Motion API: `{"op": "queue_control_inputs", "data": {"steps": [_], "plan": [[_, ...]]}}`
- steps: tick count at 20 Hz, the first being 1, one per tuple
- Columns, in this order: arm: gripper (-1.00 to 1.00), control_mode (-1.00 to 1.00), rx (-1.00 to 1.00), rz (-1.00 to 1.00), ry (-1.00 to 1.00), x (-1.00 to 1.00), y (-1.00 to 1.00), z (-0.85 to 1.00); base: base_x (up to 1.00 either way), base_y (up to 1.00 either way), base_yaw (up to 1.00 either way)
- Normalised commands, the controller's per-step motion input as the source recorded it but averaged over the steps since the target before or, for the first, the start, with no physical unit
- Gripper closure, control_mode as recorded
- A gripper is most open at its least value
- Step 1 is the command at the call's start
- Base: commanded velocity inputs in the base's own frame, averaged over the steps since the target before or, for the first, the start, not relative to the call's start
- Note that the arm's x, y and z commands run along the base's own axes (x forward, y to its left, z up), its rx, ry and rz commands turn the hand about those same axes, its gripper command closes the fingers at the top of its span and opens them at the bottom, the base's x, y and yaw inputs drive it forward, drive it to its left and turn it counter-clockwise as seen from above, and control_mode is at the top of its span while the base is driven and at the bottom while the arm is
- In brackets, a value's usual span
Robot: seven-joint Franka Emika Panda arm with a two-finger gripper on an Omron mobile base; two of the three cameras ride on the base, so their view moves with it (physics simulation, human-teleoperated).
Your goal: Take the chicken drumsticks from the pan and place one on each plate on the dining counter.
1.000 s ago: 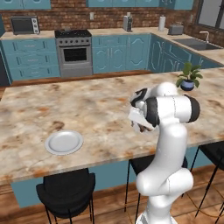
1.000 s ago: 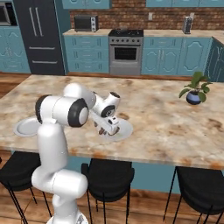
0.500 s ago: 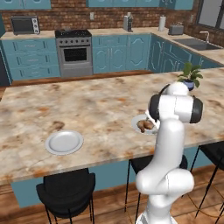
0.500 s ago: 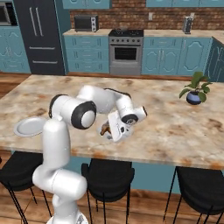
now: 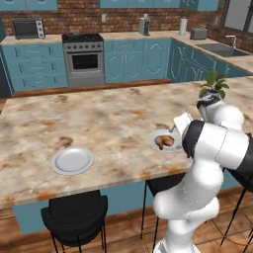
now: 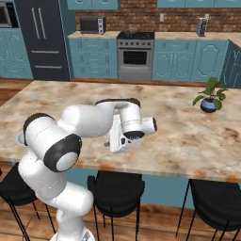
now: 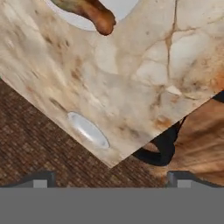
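Gripper: in the hand view the two dark finger tips [image 7: 112, 179] stand far apart at the bottom corners with nothing between them, so the pincer is open and empty. In the right base view the white hand [image 6: 123, 139] hangs low over the counter's near side, just under the arm's dark-banded wrist.

Drumstick: one golden-brown drumstick [image 5: 164, 142] lies on the nearer plate. In the hand view its rounded end [image 7: 94, 13] pokes over the plate's rim at the top edge. I can make out only this one piece for certain.

Plate with food: a small pale plate [image 5: 157, 134] sits on the marble close to the counter's front edge, right beside the arm's white hand, which covers its right side.

Second plate: another pale round plate [image 5: 72, 160] lies well apart to the left, also near the front edge, bare. From the hand camera it appears as a thin pale oval [image 7: 87, 130] by the counter's edge.

Dining counter: the mottled beige-brown marble top [image 5: 99, 118] stretches wide, with teal sides below.

Plant: a small potted plant [image 6: 210, 97] stands on the counter's far right part.

Stools: black stools [image 5: 75, 217] are tucked under the front edge.

Background: a steel stove [image 5: 84, 58] sits among teal cabinets along the back wall, a microwave [image 6: 92, 25] on the wall counter beside it.
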Motion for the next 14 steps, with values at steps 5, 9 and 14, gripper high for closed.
{"op": "queue_control_inputs", "data": {"steps": [5,9,14], "plan": [[-1.0,-1.0,-0.74,0.02,-0.01,-1.0,0.96,0.61,0.0,0.0,0.0],[-1.0,-1.0,-0.92,0.09,0.0,-1.0,1.0,0.2,0.0,0.0,0.0],[-1.0,-1.0,-0.54,0.1,-0.04,-1.0,0.86,0.0,0.0,0.0,0.0]]}}
